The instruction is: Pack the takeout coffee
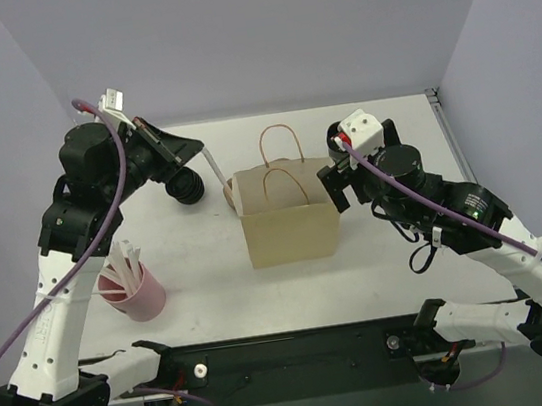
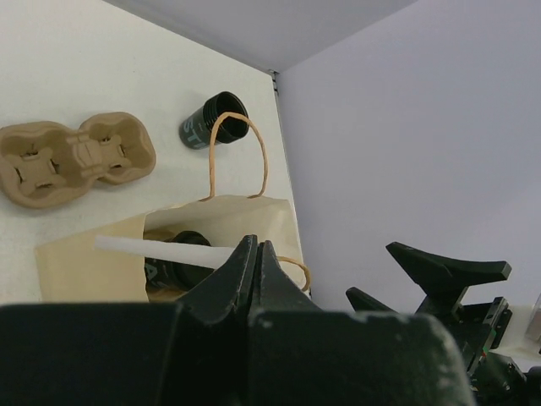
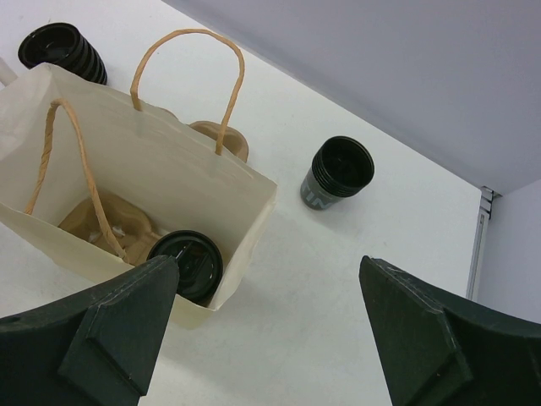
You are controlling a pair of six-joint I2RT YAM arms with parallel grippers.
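**Lidded coffee sits in the bag – one end effector pinching a straw, the other spread wide**

One brown paper bag with twisted cord handles (image 1: 289,226) stands upright and open in the middle of the white bench (image 1: 204,303). Inside it are one moulded brown pulp carrier (image 3: 106,222) and the one small black lidded takeout coffee cup (image 3: 188,264), which stands upright at the bag's right end. Whether it sits in a well of the carrier cannot be told.

A second brown pulp carrier (image 2: 76,161) lies on the bench beyond the bag. Also out there are one stack of lidless black cups (image 3: 338,173) and one stack of loose black lids (image 3: 63,51). One pink cup (image 1: 143,297) stands near the left arm and holds several white straws (image 1: 123,264), too bunched to count.

The left end effector (image 2: 256,254) is closed on a single white straw (image 2: 161,249). It hangs over the bag's far left corner, with the straw slanting down at the bag's left end, away from the coffee.

The right end effector (image 3: 266,266) has its fingers spread wide and holds nothing. It hovers just outside the bag's right end, with the coffee below it, close to its left finger in the wrist view.
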